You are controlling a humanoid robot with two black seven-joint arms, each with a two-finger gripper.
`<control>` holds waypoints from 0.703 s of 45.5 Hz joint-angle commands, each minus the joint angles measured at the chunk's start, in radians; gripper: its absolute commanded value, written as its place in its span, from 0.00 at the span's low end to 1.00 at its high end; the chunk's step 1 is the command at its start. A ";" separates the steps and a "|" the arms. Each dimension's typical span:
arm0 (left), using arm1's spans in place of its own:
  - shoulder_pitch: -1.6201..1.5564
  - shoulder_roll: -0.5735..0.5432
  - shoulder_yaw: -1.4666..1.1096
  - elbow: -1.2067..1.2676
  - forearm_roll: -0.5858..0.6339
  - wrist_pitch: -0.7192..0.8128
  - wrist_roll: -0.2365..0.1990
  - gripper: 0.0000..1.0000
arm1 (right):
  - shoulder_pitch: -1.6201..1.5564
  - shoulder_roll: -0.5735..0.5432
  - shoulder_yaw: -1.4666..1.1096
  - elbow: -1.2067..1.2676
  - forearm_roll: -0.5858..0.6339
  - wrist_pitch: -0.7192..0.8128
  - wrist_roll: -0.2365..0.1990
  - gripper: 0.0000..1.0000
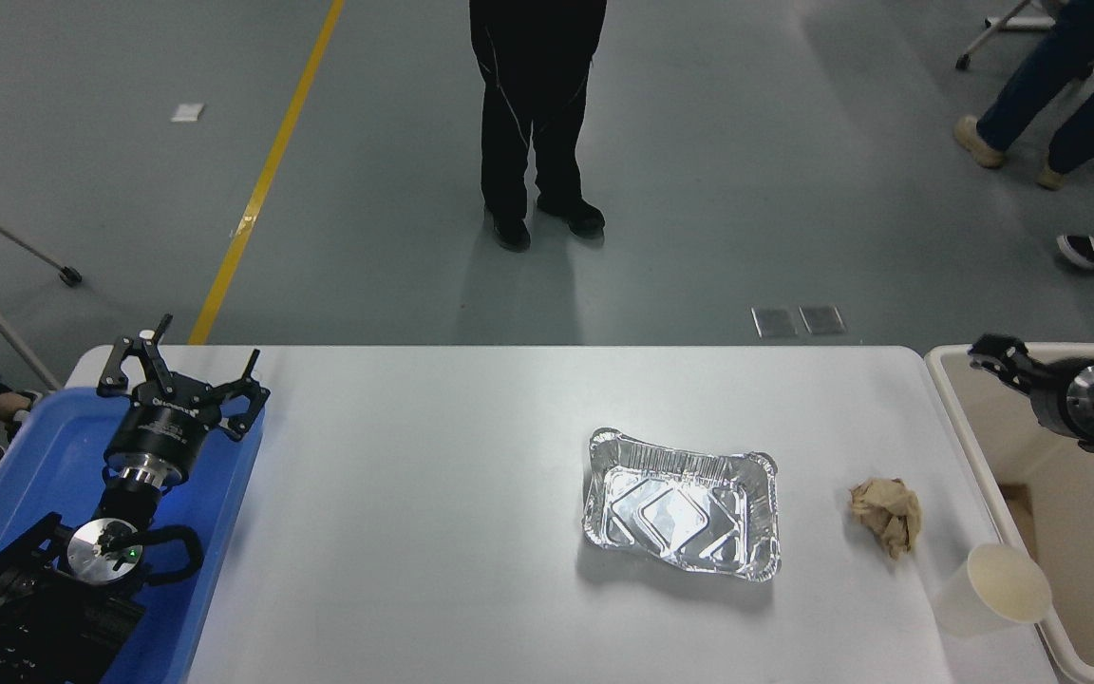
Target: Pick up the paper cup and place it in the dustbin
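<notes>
Standing upright by the dustbin's near rim, the paper cup rests on the white table. Beside the cup lies a crumpled brown paper ball, then a foil tray. Over the dustbin hangs the right gripper; its spread I can't tell. Far across, the left gripper sits splayed wide over a blue tray.

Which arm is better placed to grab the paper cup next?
Right. The right gripper hangs over the dustbin, just beyond the paper cup at the table's right edge. The left gripper sits parked over the blue tray, far across the table.
</notes>
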 commanded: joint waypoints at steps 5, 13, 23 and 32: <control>0.002 0.000 -0.001 0.000 -0.001 0.000 -0.003 0.99 | 0.238 0.022 -0.096 0.148 -0.121 0.174 0.002 1.00; 0.002 0.000 0.000 0.000 -0.001 0.000 -0.003 0.99 | 0.336 0.045 -0.131 0.286 -0.204 0.194 0.002 1.00; 0.002 0.000 0.000 0.000 -0.001 0.000 -0.001 0.99 | 0.499 0.129 -0.229 0.479 -0.207 0.194 0.002 1.00; 0.002 0.000 -0.001 0.000 -0.001 0.000 -0.001 0.99 | 0.631 0.183 -0.241 0.562 -0.207 0.249 0.002 1.00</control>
